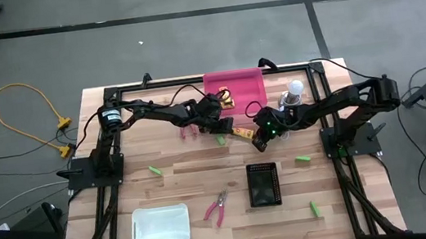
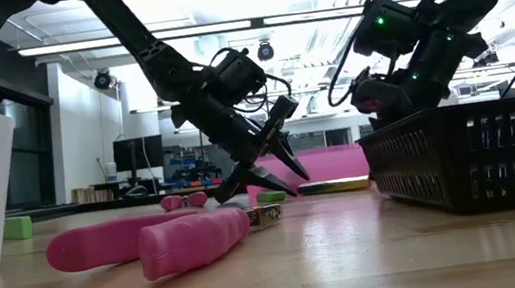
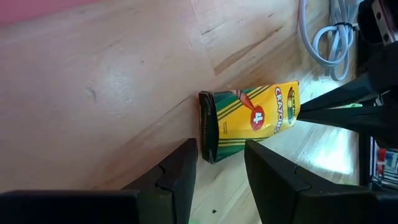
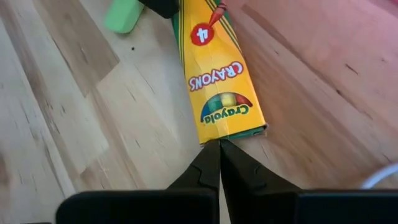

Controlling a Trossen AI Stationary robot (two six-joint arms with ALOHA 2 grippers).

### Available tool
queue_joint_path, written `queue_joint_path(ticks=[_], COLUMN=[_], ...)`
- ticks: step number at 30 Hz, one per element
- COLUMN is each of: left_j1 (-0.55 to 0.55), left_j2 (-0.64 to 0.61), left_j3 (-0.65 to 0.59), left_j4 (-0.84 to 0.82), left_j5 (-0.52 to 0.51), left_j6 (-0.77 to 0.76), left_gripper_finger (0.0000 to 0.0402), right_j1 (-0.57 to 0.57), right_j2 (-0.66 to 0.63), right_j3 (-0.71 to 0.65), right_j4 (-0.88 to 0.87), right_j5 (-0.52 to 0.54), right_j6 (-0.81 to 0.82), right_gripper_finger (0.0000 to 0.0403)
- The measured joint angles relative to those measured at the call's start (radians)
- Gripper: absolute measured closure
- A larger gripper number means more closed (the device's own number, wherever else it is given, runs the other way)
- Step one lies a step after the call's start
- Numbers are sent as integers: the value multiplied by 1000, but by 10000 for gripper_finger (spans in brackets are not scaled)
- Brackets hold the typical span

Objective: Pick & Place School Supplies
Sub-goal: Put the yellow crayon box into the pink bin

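Observation:
A yellow-and-green crayon box [image 1: 242, 133] lies flat on the wooden table in front of the pink bin [image 1: 245, 82]. My left gripper [image 3: 221, 149] is open and slants down at the box's green end [image 3: 208, 127], with one finger on each side of that end's corner. My right gripper [image 4: 219, 146] is shut, and its tips meet the box's opposite end. A green block [image 4: 121, 15] lies beside the box. Another yellow piece [image 1: 227, 97] sits in the pink bin. My left gripper stands astride the corner of the box's green end; whether a finger touches it I cannot tell. My right gripper sets its shut fingertips [image 4: 211, 158] against the box's flap end [image 4: 233, 132], slanting down from the table's right. The box lies flat on the table.
One pair of pink pliers [image 1: 216, 207] lies near the black mesh basket [image 1: 263, 185], another [image 1: 188, 133] beside my left arm. A white tray [image 1: 160, 227] stands at the near left. Green blocks [image 1: 154, 170], [image 1: 302, 158], [image 1: 315, 207] lie scattered. A white bulb [image 1: 295, 88] with its cable sits far right.

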Motion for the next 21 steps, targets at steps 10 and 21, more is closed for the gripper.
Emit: queue_joint_path(ticks=[10,21], left_j1=[0,-4], left_j2=[0,0], left_j3=[0,-1], left_j4=[0,53], left_j5=[-1,10], left_j6=[14,25], left_gripper_finger=[266,266], right_j1=[0,-1], right_j2=[0,74], right_j3=[0,4], right_j4=[2,26], right_j5=[2,2], right_j6=[0,3], right_gripper_finger=[401,401])
